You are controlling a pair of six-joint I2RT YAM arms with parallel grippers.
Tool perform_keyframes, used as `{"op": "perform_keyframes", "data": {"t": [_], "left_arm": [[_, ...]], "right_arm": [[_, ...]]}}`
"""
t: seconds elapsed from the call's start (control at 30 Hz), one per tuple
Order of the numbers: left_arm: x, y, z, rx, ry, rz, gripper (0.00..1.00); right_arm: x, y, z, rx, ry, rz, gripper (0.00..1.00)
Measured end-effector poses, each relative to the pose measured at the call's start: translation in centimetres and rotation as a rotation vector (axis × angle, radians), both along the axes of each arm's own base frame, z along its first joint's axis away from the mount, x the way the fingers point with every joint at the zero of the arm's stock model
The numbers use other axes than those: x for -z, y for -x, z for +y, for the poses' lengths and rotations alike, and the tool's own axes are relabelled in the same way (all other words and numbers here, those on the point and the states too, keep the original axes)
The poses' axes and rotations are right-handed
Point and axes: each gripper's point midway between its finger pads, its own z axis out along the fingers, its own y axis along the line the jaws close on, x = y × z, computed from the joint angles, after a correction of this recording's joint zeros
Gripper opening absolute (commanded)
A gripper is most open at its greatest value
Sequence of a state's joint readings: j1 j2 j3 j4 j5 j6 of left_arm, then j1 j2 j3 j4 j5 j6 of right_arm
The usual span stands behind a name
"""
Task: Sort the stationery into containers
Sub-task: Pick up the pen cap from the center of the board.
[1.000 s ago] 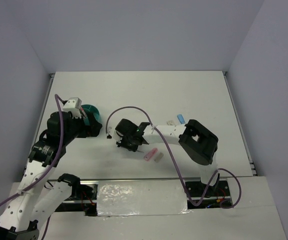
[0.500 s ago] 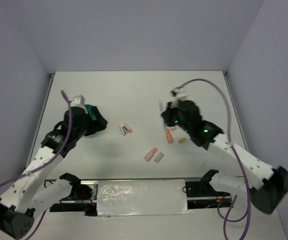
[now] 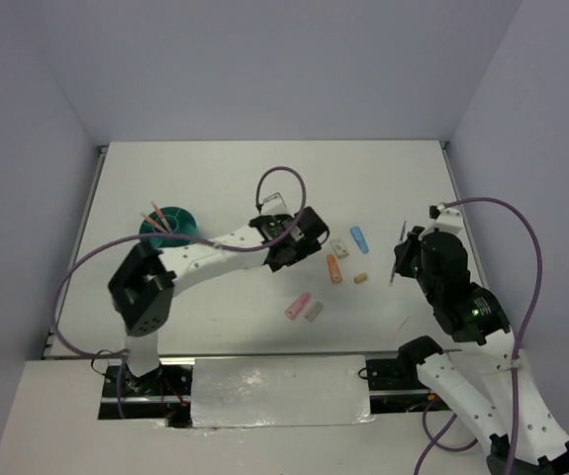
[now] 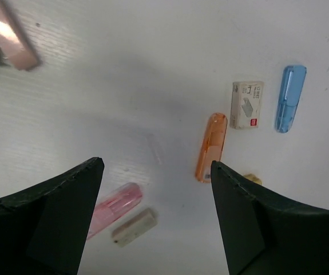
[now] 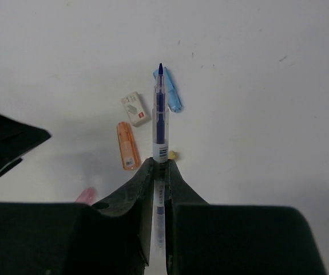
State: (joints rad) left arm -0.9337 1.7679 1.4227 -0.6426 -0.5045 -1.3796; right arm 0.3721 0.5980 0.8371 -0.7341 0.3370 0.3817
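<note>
The round teal organiser [image 3: 172, 224] stands at the left with pink pens upright in it. My left gripper [image 3: 296, 236] is open and empty above the middle of the table; between its jaws [image 4: 155, 166] I see the pink piece and the grey eraser on the table below. An orange piece [image 4: 211, 146], pink piece [image 4: 115, 207], grey eraser [image 4: 133, 227], blue piece [image 4: 290, 97], white staple box [image 4: 247, 104] and small tan bit [image 4: 252, 179] lie around it. My right gripper [image 3: 403, 259] is shut [image 5: 159, 163] on a thin clear pen with blue ink [image 5: 161, 114], held above the table to the right of the items.
A pinkish flat piece [image 4: 10, 34] lies at the top left of the left wrist view. The loose items cluster in the middle [image 3: 334, 268]. The table's right edge [image 3: 477, 247] is close to my right arm. Purple cables loop over both arms.
My left arm has swung from the organiser to the table's middle, uncovering the organiser. My right arm has drawn back to the right, now holding the thin pen.
</note>
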Motion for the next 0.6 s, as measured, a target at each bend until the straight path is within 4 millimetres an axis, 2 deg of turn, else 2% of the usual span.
{"op": "perform_keyframes", "data": {"t": [0.13, 0.2, 0.23, 0.27, 0.37, 0.6], "left_arm": [[1.5, -1.2, -3.6, -0.057, -0.024, 0.05, 0.84], [2.1, -1.5, -4.9, -0.078, -0.031, 0.065, 0.79], [2.4, -1.6, -5.2, -0.088, -0.04, 0.07, 0.77], [2.7, -1.5, -5.4, -0.1, -0.045, 0.076, 0.7], [3.8, -0.9, -5.4, -0.116, -0.076, 0.093, 0.63], [7.2, -0.2, -5.8, -0.128, -0.15, 0.146, 0.6]], "right_arm": [[0.1, 0.4, 0.3, -0.023, -0.011, 0.005, 0.0], [0.1, 0.5, 0.6, -0.039, -0.018, 0.006, 0.0], [0.0, 0.6, 0.7, -0.047, -0.022, 0.005, 0.0], [0.0, 0.6, 0.8, -0.054, -0.024, 0.004, 0.0], [-0.2, 0.8, 1.0, -0.065, -0.029, -0.003, 0.0], [-1.0, 1.3, 1.1, -0.087, -0.048, -0.041, 0.0]]}}
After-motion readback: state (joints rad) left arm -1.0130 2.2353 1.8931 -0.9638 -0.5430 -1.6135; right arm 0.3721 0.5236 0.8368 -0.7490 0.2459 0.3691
